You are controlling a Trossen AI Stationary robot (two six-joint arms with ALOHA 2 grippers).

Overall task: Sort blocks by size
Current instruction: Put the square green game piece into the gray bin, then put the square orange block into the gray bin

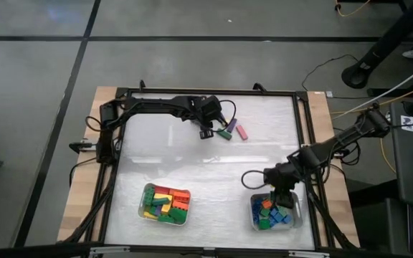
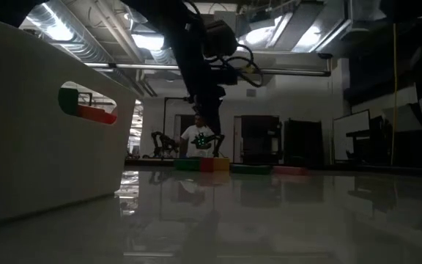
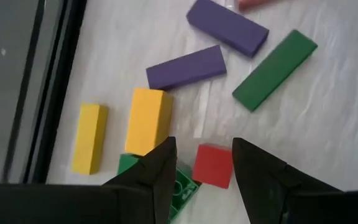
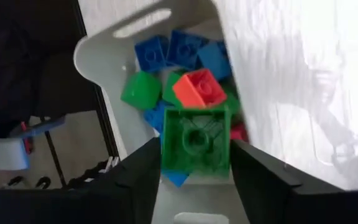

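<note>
Loose blocks lie at the far middle of the table: two purple (image 3: 187,66), a green long one (image 3: 274,70), two yellow (image 3: 148,119), and a red square block (image 3: 213,165). My left gripper (image 3: 202,177) hangs open just above them; the red square shows in the gap beyond its fingertips, untouched. My right gripper (image 4: 194,163) is over the right tray (image 1: 297,215) of short blocks (image 4: 166,53), opening around a green square block (image 4: 196,142). The left tray (image 1: 143,212) holds long blocks (image 1: 166,203). My right gripper is letting go of the green square block, still between its two fingers. They slant down from above. The block is lifted clear above the tray's blocks, with its hollow underside turned toward the wrist camera.
A black frame (image 1: 303,129) runs around the white table mat. Cables trail from both arms. In the low view the left tray's pale wall (image 2: 42,125) fills the picture's left, and a person (image 2: 198,136) sits far off in the room.
</note>
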